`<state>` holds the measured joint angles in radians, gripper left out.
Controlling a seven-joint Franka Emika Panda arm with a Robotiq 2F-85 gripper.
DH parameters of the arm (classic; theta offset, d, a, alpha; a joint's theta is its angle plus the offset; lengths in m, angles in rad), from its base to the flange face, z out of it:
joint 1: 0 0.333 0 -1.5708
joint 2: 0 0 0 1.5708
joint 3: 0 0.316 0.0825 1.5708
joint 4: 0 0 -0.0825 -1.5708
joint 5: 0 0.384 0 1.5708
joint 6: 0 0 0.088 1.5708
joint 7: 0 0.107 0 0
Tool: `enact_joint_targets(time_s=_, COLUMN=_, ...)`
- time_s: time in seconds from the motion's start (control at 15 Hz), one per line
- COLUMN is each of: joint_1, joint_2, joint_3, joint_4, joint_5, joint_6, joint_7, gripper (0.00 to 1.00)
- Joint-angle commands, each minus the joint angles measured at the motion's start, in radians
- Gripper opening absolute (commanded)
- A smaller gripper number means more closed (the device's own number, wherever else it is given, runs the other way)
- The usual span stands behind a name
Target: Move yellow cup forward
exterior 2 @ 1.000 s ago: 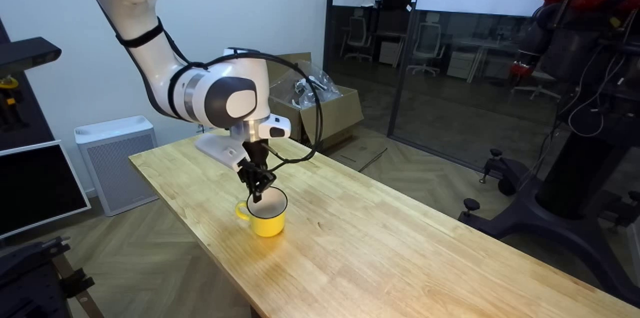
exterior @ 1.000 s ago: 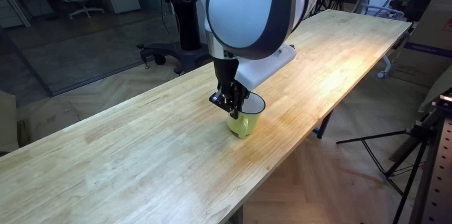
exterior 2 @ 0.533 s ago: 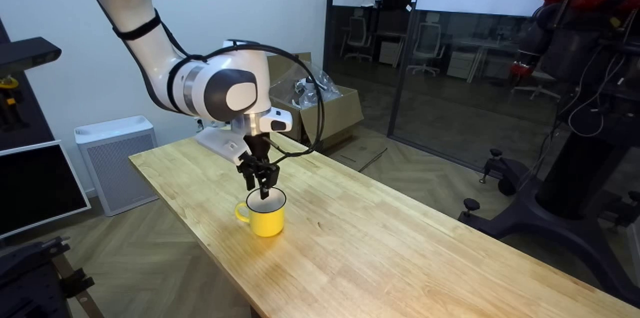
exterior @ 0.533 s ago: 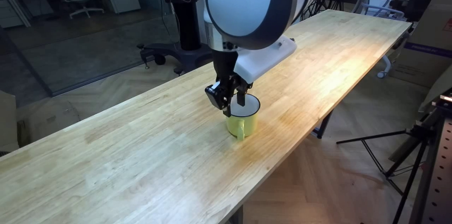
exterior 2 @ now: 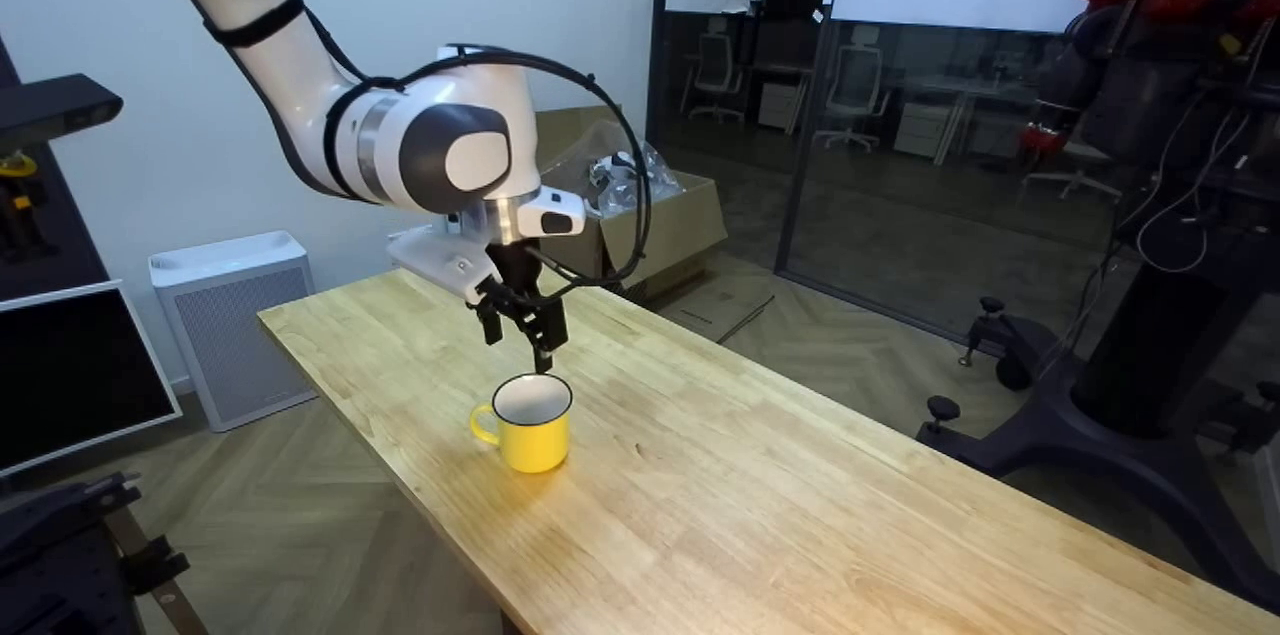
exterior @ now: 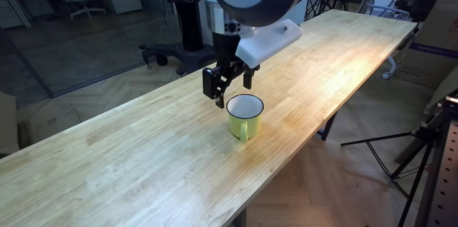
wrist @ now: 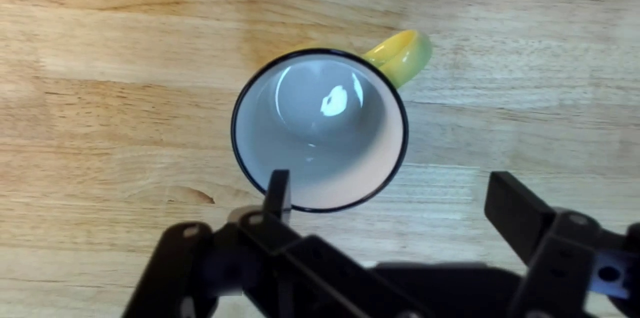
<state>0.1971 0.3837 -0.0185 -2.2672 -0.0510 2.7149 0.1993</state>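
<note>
The yellow cup (exterior: 245,124) stands upright on the wooden table, its white inside and black rim facing up. Both exterior views show it, and its body (exterior 2: 535,447) looks brighter yellow from there. My gripper (exterior: 233,93) hangs above and just beside the rim, apart from the cup, its jaws wide with nothing between them. In the wrist view the cup (wrist: 315,107) lies ahead of the gripper (wrist: 392,190), handle (wrist: 412,57) at upper right. The left finger (wrist: 276,193) overlaps the near rim from above; the right finger (wrist: 515,210) is over bare wood.
The long wooden table (exterior: 125,169) carries the cup; its edge runs near the handle side. A cable loop (exterior 2: 640,205) hangs off the arm. Beyond the table are a cardboard box (exterior 2: 680,230), a white air purifier (exterior 2: 240,335) and a black wheeled stand (exterior: 193,26).
My gripper has let go of the cup's rim, opened wide and risen clear of it. The cup shifted slightly at release and has stood still since.
</note>
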Motion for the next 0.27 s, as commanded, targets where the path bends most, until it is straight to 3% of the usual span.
enact_joint_targets(time_s=0.0, joint_1=-0.076, joint_2=-0.074, joint_3=0.106, joint_4=-0.038, joint_5=0.124, joint_6=-0.034, joint_7=-0.089, gripper=1.0)
enact_joint_targets(time_s=0.2, joint_1=-0.14, joint_2=-0.083, joint_3=0.198, joint_4=-0.028, joint_5=0.286, joint_6=-0.07, joint_7=-0.222, gripper=1.0)
